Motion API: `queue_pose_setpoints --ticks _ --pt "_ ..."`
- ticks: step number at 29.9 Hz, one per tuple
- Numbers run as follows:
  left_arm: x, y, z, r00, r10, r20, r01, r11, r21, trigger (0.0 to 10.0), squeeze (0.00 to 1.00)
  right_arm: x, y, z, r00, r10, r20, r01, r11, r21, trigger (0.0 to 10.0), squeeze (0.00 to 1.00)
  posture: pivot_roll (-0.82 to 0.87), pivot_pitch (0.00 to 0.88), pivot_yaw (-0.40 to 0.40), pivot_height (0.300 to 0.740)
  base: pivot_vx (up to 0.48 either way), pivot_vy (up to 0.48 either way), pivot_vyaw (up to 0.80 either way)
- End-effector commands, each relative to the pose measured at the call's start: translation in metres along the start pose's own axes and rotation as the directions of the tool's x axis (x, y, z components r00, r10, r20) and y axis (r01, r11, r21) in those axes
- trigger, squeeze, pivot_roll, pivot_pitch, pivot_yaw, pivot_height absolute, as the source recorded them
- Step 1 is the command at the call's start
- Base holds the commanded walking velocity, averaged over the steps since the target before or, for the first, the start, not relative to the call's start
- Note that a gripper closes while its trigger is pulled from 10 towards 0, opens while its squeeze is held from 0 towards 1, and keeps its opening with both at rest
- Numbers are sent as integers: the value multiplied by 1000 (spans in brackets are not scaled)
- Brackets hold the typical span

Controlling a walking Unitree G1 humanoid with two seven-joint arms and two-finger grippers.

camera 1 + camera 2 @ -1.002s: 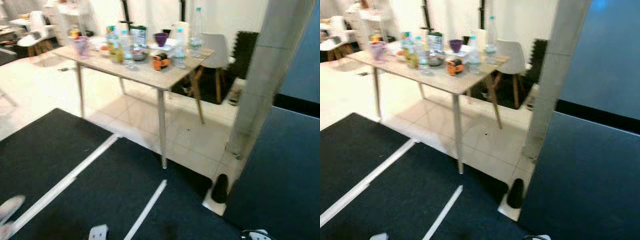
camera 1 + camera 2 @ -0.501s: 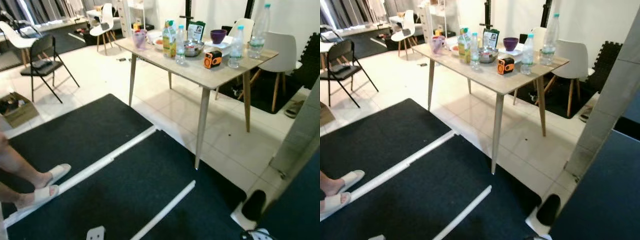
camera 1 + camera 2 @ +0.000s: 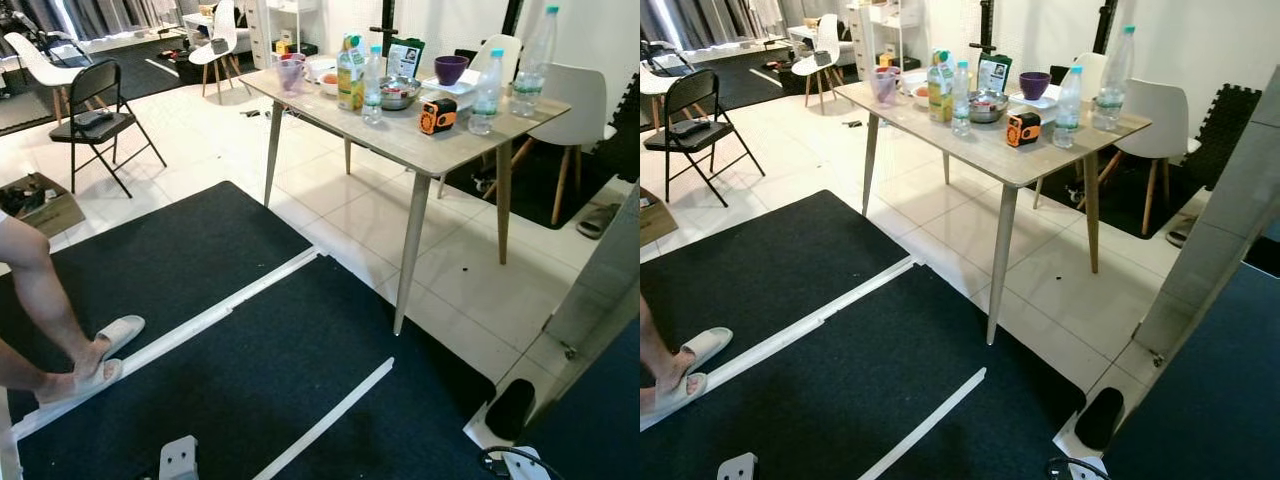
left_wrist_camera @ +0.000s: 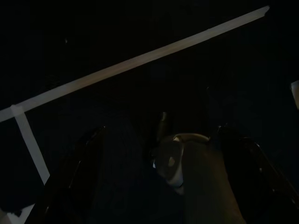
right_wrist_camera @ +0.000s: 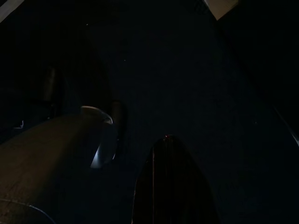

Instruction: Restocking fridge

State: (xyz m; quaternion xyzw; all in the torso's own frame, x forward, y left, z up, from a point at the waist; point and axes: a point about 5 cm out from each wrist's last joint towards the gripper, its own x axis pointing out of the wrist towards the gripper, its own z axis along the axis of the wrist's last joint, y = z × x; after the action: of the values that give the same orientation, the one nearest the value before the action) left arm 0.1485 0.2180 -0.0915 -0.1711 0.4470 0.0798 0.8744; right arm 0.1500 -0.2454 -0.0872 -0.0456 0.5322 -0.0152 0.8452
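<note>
The left gripper (image 4: 159,186) hangs low over the black floor mat (image 3: 230,380), its two dark fingers (image 4: 70,177) spread apart with a pale strip of tape (image 4: 140,60) running across the mat beyond them. The right gripper (image 5: 140,177) also hangs over dark mat, but that view is too dim to tell how its fingers stand. On the near left a person's bare legs (image 3: 45,300) in white slippers (image 3: 105,345) stand on the mat edge. White tape lines (image 3: 330,420) cross the mat. On the far right a grey pillar (image 3: 1220,240) rises beside a dark blue panel (image 3: 1210,400). Farther off stands a wooden table (image 3: 400,140) on the white tile floor, carrying a juice carton (image 3: 350,72), water bottles (image 3: 488,78), a metal bowl (image 3: 398,93), a purple bowl (image 3: 450,69), a pink cup (image 3: 290,74) and an orange tape measure (image 3: 437,117). A black folding chair (image 3: 95,120) stands far left, white chairs (image 3: 580,105) behind the table.
</note>
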Motion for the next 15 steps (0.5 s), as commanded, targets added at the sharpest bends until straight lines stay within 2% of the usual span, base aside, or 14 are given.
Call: queue_pose_setpoints --ticks 1,8,15 --pt "0 0 -1 1000 -1 -5 1 1000 -14 10000 0 1 3 3 1000 0 -1 0 1000 16 10000 0 -11 0 44 740 274 0 0" --pt "1 -1 1 1000 -4 -6 4 1000 -5 10000 0 3 10 13 1000 10 17 -10 1000 10 10000 0 5 0 39 740 283 0 0" --pt "0 -3 -5 999 -8 -31 8 1000 6 10000 0 2 9 5 1000 -7 -9 7 1000 20 10000 0 7 0 40 740 304 0 0"
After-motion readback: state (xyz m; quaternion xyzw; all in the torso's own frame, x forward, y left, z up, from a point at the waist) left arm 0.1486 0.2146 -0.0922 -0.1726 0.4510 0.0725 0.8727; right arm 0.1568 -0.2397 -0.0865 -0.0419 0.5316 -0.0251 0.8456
